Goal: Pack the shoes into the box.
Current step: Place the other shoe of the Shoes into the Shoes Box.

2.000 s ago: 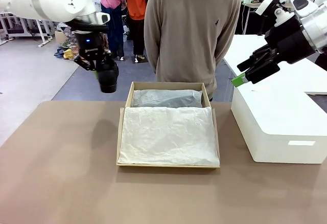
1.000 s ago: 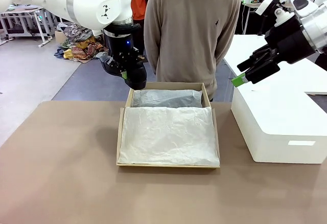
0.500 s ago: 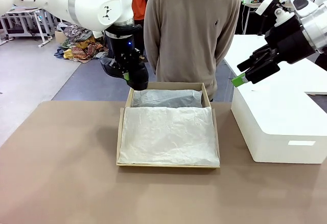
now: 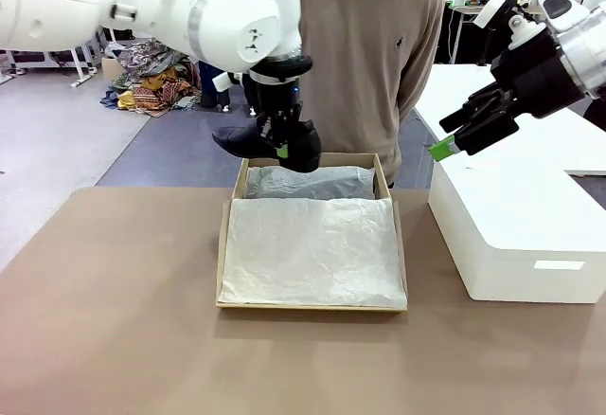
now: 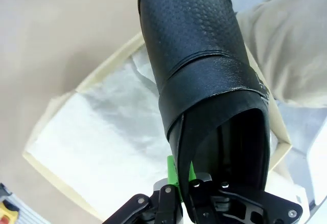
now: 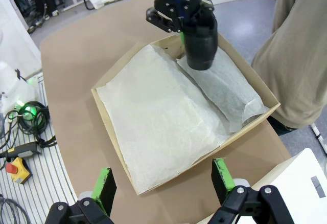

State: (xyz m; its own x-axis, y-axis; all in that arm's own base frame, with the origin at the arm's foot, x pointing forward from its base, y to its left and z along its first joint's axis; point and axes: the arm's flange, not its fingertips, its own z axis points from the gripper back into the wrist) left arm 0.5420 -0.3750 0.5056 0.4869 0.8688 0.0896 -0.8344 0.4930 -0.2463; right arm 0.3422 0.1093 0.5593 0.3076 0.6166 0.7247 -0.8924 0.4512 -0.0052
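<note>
Holding one black shoe (image 4: 237, 140) by the rim of its heel opening, the left gripper (image 4: 281, 152) is clamped on it above the far left corner of the cardboard box (image 4: 224, 244). I think this leaves the toe free to go down onto the white paper (image 4: 312, 249). The right gripper (image 4: 443, 135) hangs with its fingers spread above the white box (image 4: 511, 235). A person (image 4: 355, 55) stands just behind the box, so space there is narrow.

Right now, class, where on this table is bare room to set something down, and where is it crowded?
Free: the table left of the box, and the near strip before it. Tight: the gap between box and white box. Crowded: the box's far rim, under the held shoe.
</note>
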